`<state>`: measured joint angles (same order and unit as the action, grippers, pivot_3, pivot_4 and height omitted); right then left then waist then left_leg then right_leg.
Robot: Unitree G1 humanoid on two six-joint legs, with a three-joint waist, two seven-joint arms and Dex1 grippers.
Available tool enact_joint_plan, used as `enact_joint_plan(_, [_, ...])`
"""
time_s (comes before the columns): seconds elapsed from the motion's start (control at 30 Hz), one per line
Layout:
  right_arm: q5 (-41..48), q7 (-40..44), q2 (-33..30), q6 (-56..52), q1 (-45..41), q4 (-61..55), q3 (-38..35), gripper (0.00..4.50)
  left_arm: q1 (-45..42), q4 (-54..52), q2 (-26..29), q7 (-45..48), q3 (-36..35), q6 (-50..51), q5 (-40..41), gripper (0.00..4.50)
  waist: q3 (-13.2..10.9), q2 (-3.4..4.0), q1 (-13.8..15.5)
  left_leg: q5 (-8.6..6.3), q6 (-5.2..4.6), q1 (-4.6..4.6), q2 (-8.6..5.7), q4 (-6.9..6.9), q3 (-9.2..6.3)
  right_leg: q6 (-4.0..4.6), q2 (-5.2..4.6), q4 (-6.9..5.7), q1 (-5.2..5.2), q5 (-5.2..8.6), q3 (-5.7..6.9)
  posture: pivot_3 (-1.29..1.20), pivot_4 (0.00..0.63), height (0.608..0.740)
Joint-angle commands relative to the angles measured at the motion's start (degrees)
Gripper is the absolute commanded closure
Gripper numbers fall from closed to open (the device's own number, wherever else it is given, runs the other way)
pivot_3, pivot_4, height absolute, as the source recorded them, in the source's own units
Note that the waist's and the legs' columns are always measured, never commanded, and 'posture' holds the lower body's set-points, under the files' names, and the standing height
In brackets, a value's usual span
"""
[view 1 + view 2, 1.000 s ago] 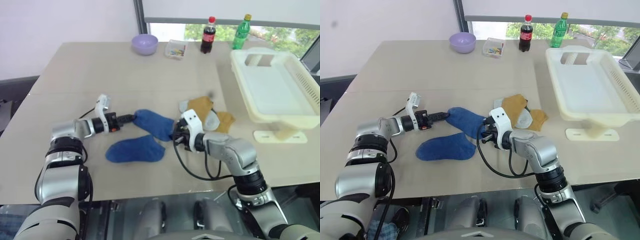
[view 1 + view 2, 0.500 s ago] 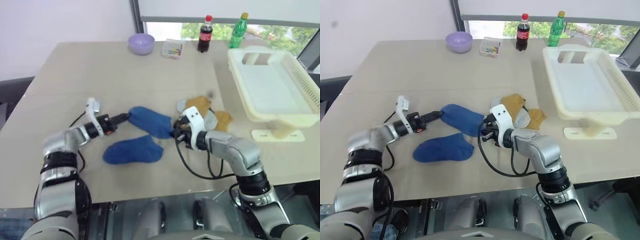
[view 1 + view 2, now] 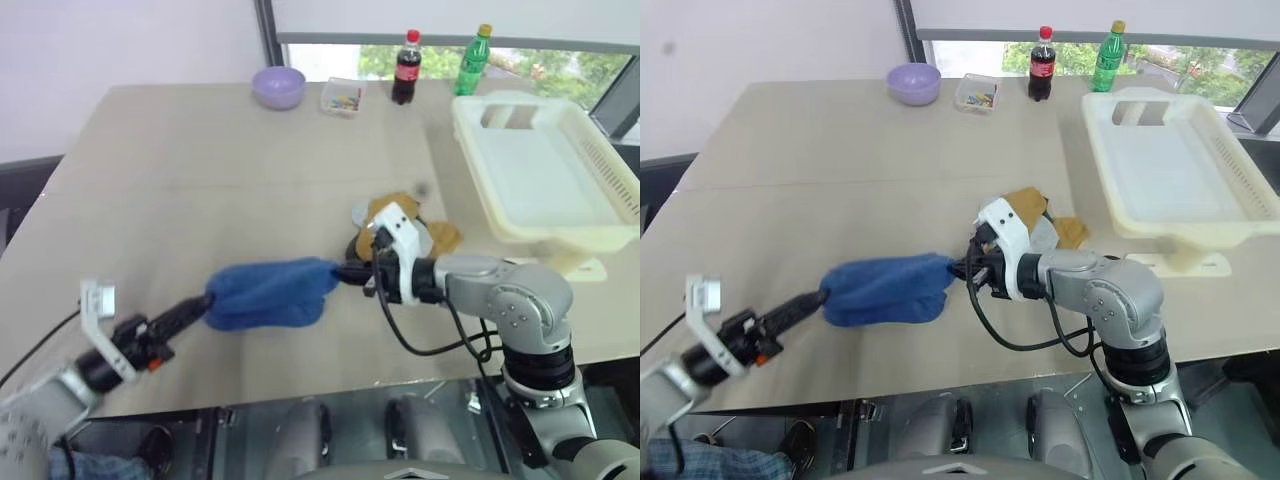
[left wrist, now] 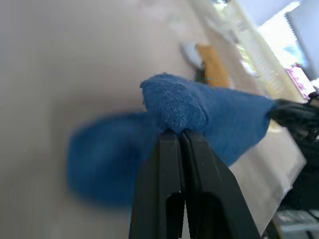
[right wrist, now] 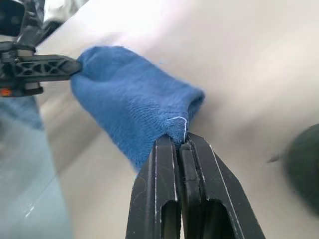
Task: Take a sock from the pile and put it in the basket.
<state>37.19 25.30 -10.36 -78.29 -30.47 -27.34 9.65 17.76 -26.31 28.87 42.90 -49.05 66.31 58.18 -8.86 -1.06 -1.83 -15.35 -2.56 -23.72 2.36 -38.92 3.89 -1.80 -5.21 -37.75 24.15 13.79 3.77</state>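
1. Soft royal-blue fabric sock [image 3: 268,292] hangs stretched between the two grippers, just above the near part of the tabletop [image 3: 200,170], roughly midway along the near edge. A second blue shape seems to lie under it in the left wrist view; cannot tell if it is another sock or a shadow.
2. Left gripper [image 3: 205,302]: black fingers pinched tight on one end of the sock, fabric bunched at the tips.
3. Right gripper [image 3: 345,270]: fingers likewise clamped on the opposite end, a small tuft of knit caught between them.
4. Handling, as a judgement: light, limp, stretchy knit; no risk of breakage, and it will sag and fold once one end is let go. A pinch on a bunched edge, as now, looks secure. With both ends held taut, one gripper probably must let go before the carry.
5. Small loose heap of mustard-yellow and light grey socks [image 3: 425,232] lies just behind the right gripper, towards the right side of the tabletop.
6. Large cream-white slotted plastic laundry basket [image 3: 590,150] sits at the far right corner, overhanging the right edge; its inside looks bare.
7. Along the far edge: small lilac bowl [image 3: 278,86], contents not visible; small clear box [image 3: 342,97] with coloured bits inside; dark cola bottle [image 3: 404,69]; green bottle [image 3: 473,62].
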Motion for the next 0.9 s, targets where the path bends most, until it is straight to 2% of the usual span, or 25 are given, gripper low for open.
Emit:
enact_joint_plan(0.03, [-0.7,1.3,-0.1,3.2,-0.3,0.7,5.7,4.50,6.5,-6.5,-3.1,-0.4,-4.0,-6.2,2.5,4.39,0.0,0.01,0.0,-0.03,-0.05,0.01,0.01,0.00,-0.03,0.06,0.00,0.00,-0.01,0.03,0.02,0.00,0.150,0.740])
enact_joint_plan(0.17, [-1.7,1.8,0.8,6.1,-0.9,2.9,9.6,4.50,11.2,-8.7,-6.8,0.2,-3.2,-14.7,0.9,4.39,0.0,0.02,0.1,-0.05,-0.09,0.02,-0.01,0.00,-0.02,0.09,-0.02,0.07,0.00,0.05,0.01,0.00,0.150,0.740])
enact_joint_plan(0.37, [-2.6,2.1,1.2,8.3,-2.1,4.2,10.9,4.50,10.7,-10.2,-8.5,-4.5,0.7,-21.5,1.0,4.39,0.0,0.03,0.7,-0.06,-0.12,-0.03,-0.03,0.00,-0.04,0.10,0.00,0.12,0.01,0.05,0.04,0.00,0.150,0.740])
enact_joint_plan(0.5, [-2.6,2.2,1.1,8.5,-3.0,4.9,10.4,4.50,11.3,-9.6,-8.0,-6.5,3.3,-22.8,1.7,4.39,0.0,0.01,0.9,-0.07,-0.13,-0.05,-0.04,0.00,-0.03,0.09,0.06,0.14,0.00,0.05,0.03,0.00,0.150,0.740])
enact_joint_plan(0.8, [-7.1,-0.1,2.5,11.3,-4.0,10.8,11.0,4.50,10.3,-6.5,-6.0,-7.0,11.0,-26.4,-3.5,4.39,0.0,0.04,1.0,-0.08,-0.15,-0.05,-0.04,0.01,0.02,0.08,0.32,0.12,0.01,0.05,0.18,0.00,0.150,0.740])
enact_joint_plan(0.9, [-7.6,-0.1,2.8,11.5,-4.1,11.3,10.5,4.50,9.2,-5.1,-5.8,-7.0,11.3,-27.7,-2.9,4.39,0.0,0.03,1.0,-0.08,-0.15,-0.05,-0.05,0.02,0.04,0.08,0.33,0.13,0.01,0.05,0.20,0.00,0.150,0.740])
